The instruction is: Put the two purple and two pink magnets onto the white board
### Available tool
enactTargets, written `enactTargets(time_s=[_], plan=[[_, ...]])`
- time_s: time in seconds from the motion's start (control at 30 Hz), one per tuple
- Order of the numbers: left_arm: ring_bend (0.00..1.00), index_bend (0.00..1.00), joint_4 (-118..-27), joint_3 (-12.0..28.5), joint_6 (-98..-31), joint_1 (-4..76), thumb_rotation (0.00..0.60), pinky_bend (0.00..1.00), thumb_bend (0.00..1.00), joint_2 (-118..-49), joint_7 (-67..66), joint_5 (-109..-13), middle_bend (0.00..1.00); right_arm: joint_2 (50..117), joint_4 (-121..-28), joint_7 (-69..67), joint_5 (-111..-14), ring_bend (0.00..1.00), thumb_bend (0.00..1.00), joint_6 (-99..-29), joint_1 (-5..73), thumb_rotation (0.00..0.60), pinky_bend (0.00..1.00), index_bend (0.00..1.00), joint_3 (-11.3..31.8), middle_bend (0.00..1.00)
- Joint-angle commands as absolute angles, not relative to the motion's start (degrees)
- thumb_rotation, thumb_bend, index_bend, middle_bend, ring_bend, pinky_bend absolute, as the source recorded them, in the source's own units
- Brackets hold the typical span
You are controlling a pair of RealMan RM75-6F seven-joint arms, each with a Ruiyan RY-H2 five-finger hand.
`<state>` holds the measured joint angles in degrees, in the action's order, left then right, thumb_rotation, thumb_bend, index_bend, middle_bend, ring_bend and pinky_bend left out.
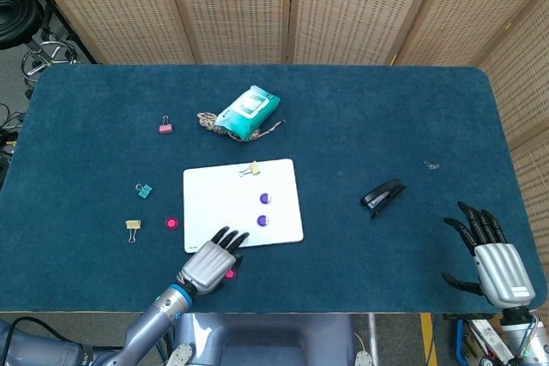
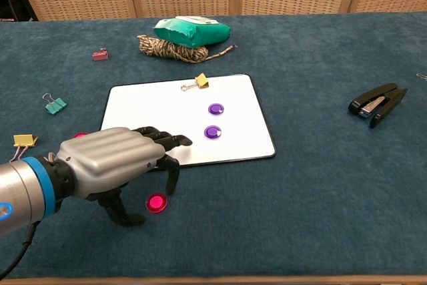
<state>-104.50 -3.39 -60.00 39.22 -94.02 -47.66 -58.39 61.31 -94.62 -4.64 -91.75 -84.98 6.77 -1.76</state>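
Note:
The white board (image 1: 223,212) (image 2: 153,108) lies mid-table with two purple magnets (image 1: 264,198) (image 1: 262,220) on it, seen also in the chest view (image 2: 215,109) (image 2: 212,131). One pink magnet (image 1: 230,273) (image 2: 156,203) lies on the cloth just below the board's near edge. The other pink magnet (image 1: 171,223) (image 2: 80,135) lies left of the board. My left hand (image 1: 208,261) (image 2: 110,165) hovers over the near pink magnet, fingers spread and curved down around it, holding nothing. My right hand (image 1: 491,256) hovers open over the table's near right edge.
A yellow binder clip (image 1: 250,169) sits on the board's far edge. A green packet (image 1: 248,111) and a rope coil (image 1: 214,123) lie behind it. More binder clips (image 1: 143,189) (image 1: 133,225) (image 1: 165,128) are to the left, and a black stapler (image 1: 383,196) to the right.

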Motion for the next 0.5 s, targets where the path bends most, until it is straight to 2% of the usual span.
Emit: enactTargets(time_s=[0.03,0.3,0.5], plan=[[0.00,0.44,-104.3,-3.4,-60.2,39.3,0.600,0.00,0.23,-94.3,-47.6,-58.4,0.00,61.3,-94.6,-4.8,-91.8,0.00,0.00,-84.9,6.7,0.600,0.00,0.18,-1.7,0.00],[0.00,0.45,-103.4,-3.2,-60.2,39.5,0.600,0.00,0.24,-95.0,-47.3,-57.6,0.00,61.2,-94.6,-5.0,-91.8,0.00,0.00,-84.7,6.5,0.600,0.00,0.18,-1.4,0.00],[0.00,0.52,-102.8,-3.3,-60.2,39.6,0.600,0.00,0.26,-95.4,-46.7,-57.6,0.00,61.0,-94.7,-5.3,-91.9,0.00,0.00,-84.5,6.4,0.600,0.00,0.19,-1.2,0.00]])
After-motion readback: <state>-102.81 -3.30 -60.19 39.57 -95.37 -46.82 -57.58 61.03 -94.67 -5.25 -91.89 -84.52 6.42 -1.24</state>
